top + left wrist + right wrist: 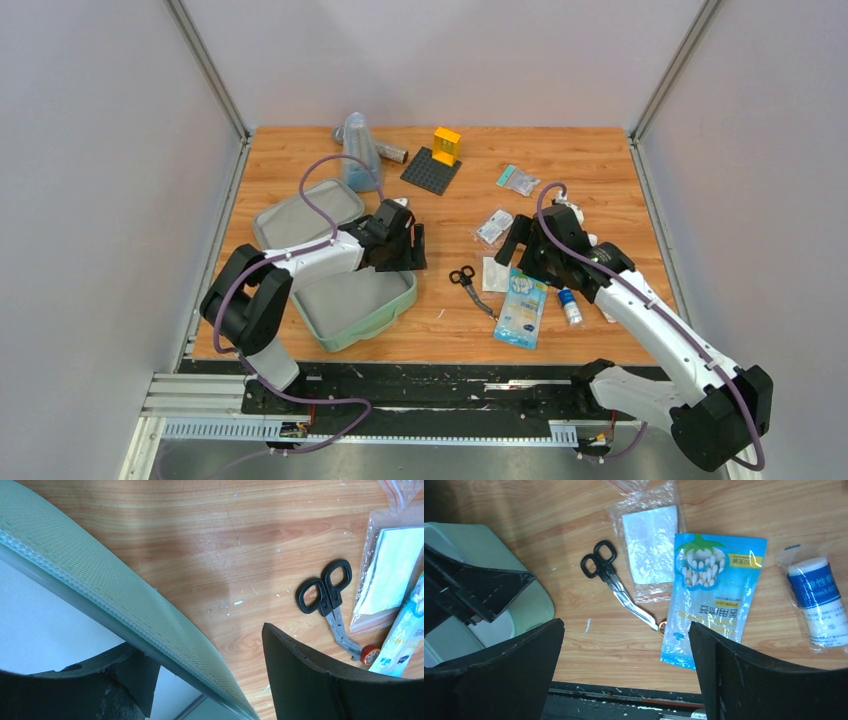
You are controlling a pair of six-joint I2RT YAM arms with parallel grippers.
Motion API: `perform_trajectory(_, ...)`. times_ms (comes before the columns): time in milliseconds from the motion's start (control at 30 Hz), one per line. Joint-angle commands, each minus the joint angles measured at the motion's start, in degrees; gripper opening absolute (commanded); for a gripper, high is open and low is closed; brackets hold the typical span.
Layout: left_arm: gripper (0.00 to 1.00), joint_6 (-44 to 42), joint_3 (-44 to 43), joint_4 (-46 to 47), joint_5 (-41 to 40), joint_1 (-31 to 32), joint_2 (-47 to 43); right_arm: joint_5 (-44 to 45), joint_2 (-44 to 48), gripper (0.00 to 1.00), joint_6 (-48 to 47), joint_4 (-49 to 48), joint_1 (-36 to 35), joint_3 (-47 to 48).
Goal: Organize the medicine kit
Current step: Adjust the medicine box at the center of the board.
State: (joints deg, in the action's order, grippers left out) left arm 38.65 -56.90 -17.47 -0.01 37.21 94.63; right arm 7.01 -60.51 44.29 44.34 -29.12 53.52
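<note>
Tray (375, 322): on table (590, 180), lid (300, 218) just behind it
Left gripper (406, 248): I see jaws apart, astride tray's right wall
Right gripper (516, 240): jaws wide apart, right of tray, near scissors (463, 277)

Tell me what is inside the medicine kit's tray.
The visible floor of the medicine kit tray looks bare. The left end effector and its arm cover the far edge, so anything there is hidden.

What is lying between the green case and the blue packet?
The black scissors lie on the wood between case and packet, with a clear pouch beside the packet. The top view shows it.
</note>
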Motion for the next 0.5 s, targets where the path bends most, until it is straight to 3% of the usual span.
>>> perform_trajectory(0, 0.79, 1.09, -1.59, 3.12, 0.47, 2.62, -1.06, 3.4, -0.89, 1.0, 0.81, 1.01, 1.55, -1.79)
perform_trajectory(267, 0.8, -2.59, -1.68, 5.6, 5.21, 4.58, -0.23, 2.66, -5.55, 1.0, -4.42, -1.0, 12.12, 0.06)
perform_trajectory(467, 0.8, -5.81, -4.05, 4.49, 5.15, 6.39, 1.36, 2.29, -12.97, 1.0, -8.07, -3.47, 14.79, 5.06)
